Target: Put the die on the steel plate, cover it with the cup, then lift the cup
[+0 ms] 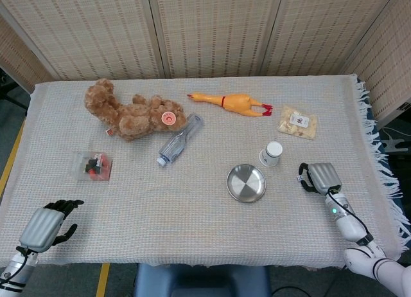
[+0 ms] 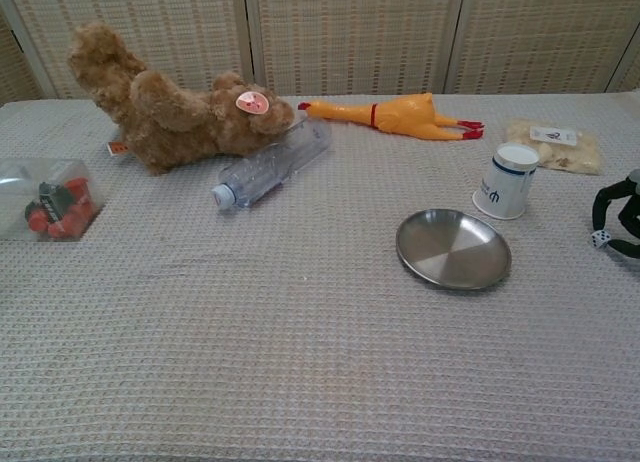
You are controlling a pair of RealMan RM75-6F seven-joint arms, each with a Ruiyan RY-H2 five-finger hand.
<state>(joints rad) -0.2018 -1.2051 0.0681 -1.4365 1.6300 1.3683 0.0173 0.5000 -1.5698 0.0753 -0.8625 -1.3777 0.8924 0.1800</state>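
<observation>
Woven screens stood behind cloth-covered tabletop (image 1: 192, 213) | die (image 2: 600, 238) lay right of steel plate (image 2: 453, 249) and cup (image 2: 505, 181) | right robot hand (image 2: 621, 217) curled around die, grip unclear | left robot hand (image 1: 48, 225) spread, empty

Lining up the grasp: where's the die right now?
The die sits at the chest view's far right edge, between the right hand's fingers, right of the cup and steel plate.
</observation>
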